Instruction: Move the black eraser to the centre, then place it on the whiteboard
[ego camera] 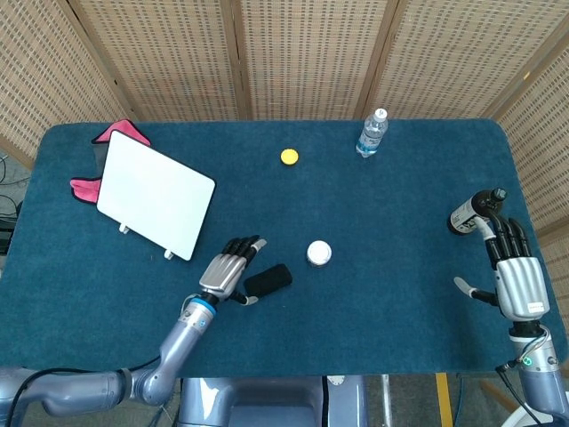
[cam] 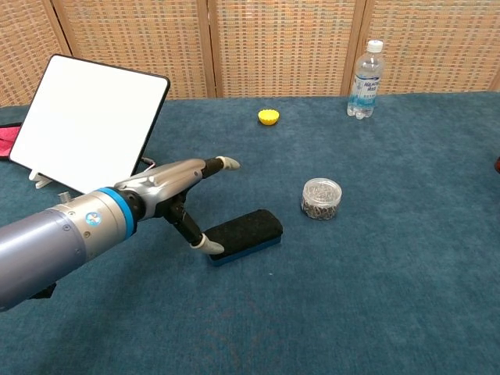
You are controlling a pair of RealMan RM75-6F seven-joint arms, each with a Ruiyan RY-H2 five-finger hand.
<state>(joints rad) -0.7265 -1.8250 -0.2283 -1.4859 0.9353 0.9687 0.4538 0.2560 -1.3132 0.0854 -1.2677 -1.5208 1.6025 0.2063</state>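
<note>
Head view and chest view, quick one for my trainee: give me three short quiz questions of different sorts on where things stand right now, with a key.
1. True or false: the left hand already has the black eraser lifted off the table.
2. Which thing stands nearest the right hand? A) the water bottle B) the dark bottle C) the yellow cap
3. Fill in: the whiteboard is propped up on a ___.

Key
1. False; the eraser lies flat, the hand open beside its end.
2. B
3. Stand
</note>
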